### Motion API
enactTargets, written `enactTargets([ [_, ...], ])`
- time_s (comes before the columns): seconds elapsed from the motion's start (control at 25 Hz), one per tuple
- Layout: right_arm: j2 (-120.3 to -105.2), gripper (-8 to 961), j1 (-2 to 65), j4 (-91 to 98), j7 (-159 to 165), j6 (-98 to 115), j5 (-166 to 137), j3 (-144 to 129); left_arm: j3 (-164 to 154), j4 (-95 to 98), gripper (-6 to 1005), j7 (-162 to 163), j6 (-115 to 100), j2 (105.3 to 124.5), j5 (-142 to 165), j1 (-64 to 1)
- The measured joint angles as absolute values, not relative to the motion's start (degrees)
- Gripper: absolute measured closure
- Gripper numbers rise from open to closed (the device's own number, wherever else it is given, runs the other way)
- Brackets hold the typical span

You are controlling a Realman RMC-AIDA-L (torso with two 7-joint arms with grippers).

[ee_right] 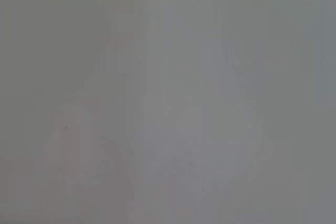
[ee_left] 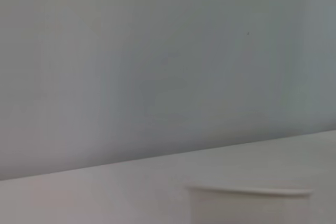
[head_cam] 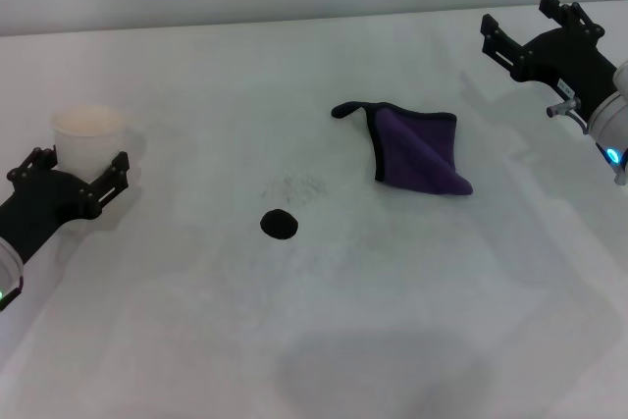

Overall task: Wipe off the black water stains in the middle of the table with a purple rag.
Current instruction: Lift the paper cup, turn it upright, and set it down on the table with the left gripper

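Head view: the table [head_cam: 412,340] carries the purple rag [head_cam: 420,152] right of centre, folded, with its black pointed corner toward the left. The black water stains [head_cam: 279,224] form one small solid blot left of and nearer than the rag, apart from it. A faint grey speckled smudge [head_cam: 294,186] lies just beyond the blot. The left gripper [head_cam: 71,176] sits at the left edge, fingers spread, directly in front of a white paper cup [head_cam: 86,139]. The right gripper [head_cam: 520,31] hovers at the far right, fingers spread, holding nothing, well apart from the rag. The left wrist view shows the cup rim [ee_left: 248,190] against the white table top.
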State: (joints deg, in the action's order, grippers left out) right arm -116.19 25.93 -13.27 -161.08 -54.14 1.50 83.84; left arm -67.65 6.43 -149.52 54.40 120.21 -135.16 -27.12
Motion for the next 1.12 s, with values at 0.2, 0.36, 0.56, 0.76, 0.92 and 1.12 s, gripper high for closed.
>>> enactTargets([
  [0.2,-116.19,80,25.89,-13.27,-161.07,-54.2,1.49,83.81,-67.93,6.22,209,-149.54,54.41,120.24,-135.21,-27.08],
  [0.36,-116.19,80,25.67,-13.27,-161.04,-54.49,1.49,83.75,-67.94,5.74,208,-149.56,54.45,120.24,-135.23,-27.04],
  [0.56,-116.19,80,25.52,-13.27,-161.02,-54.51,1.53,83.17,-67.94,5.54,207,-149.58,54.6,120.24,-135.26,-26.46],
  [0.76,-116.19,80,25.49,-13.48,-161.01,-54.51,1.61,82.96,-67.82,5.28,196,-149.58,54.78,120.34,-135.27,-26.25],
  [0.92,-116.19,80,25.52,-13.51,-161.01,-54.51,1.58,82.96,-67.74,5.0,175,-149.59,55.2,120.4,-135.73,-25.96],
  [1.12,-116.19,80,25.39,-13.52,-161.01,-54.52,1.74,82.97,-68.03,4.93,148,-149.33,57.09,120.36,-135.53,-25.54],
])
